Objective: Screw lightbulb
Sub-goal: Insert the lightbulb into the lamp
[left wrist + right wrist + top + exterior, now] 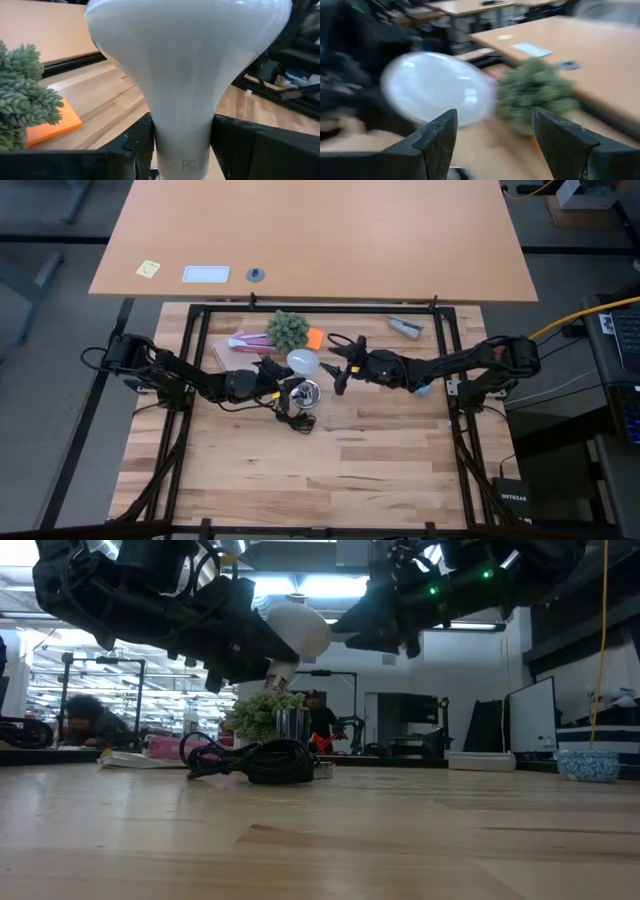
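On neck of lightbulb (187, 75): "FC" mark; left pincer (182, 145) clamped there; right pincer (492, 145) apart.

Lightbulb (303, 361) sits near table (380, 470) centre, toward the far side, raised off the surface, clamped at its narrow neck by the left gripper (277, 377), which reaches in from the left. Socket (306, 392) lies on the table just in front of the bulb, its cord (297, 420) coiled before it. Right gripper (338, 360) hangs just right of the bulb, jaws spread, not touching. Plant (288, 330) stands just behind the bulb; orange pad (316, 338) at the plant's right; flat packet (245, 341) to its left. Second table (310, 235) lies beyond.
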Controlling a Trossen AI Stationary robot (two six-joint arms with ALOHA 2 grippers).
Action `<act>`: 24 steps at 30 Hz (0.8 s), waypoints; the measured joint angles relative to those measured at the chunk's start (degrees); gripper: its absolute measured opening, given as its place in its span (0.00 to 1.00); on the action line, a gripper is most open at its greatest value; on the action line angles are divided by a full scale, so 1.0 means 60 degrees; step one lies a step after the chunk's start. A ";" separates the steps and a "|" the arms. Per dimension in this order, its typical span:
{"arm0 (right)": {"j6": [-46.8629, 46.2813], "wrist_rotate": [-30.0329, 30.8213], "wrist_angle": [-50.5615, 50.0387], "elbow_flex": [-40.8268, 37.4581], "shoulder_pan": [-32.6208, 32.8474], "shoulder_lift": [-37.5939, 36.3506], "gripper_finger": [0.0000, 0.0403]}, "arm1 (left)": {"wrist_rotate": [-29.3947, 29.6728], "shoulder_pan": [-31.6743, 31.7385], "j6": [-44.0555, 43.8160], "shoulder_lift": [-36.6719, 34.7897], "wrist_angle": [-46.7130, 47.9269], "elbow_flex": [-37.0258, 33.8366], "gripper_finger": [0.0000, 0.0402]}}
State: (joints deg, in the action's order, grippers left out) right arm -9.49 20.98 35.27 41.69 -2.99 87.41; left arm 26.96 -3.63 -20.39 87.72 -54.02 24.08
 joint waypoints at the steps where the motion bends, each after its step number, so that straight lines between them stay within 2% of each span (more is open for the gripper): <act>1: 0.0315 0.0413 -0.0058 0.0000 0.0001 -0.0059 0.64 | 0.0000 -0.0026 -0.0086 0.0000 0.0014 0.0000 0.37; 3: 0.0605 0.1155 -0.0177 0.0000 -0.0003 -0.0236 0.64 | -0.0006 -0.0121 -0.0289 0.0000 0.0088 0.0000 0.37; 6: 0.0657 0.1360 -0.0240 0.0007 -0.0011 -0.0422 0.64 | -0.0004 -0.0283 -0.0273 0.0000 0.0166 0.0000 0.37; 17: 0.1481 -0.0447 -0.1423 0.0007 -0.0006 -0.0820 0.64 | 0.0000 -0.0595 0.0453 0.0000 0.0108 0.0000 0.37; 24: 0.1490 -0.0511 -0.2739 0.0005 -0.0003 -0.2224 0.64 | 0.0065 -0.0577 0.1113 0.0000 -0.0349 0.0004 0.37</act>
State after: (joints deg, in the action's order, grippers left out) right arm -0.55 17.91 18.84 41.72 -3.01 74.06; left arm 27.35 -7.09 -13.71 87.72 -56.11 24.10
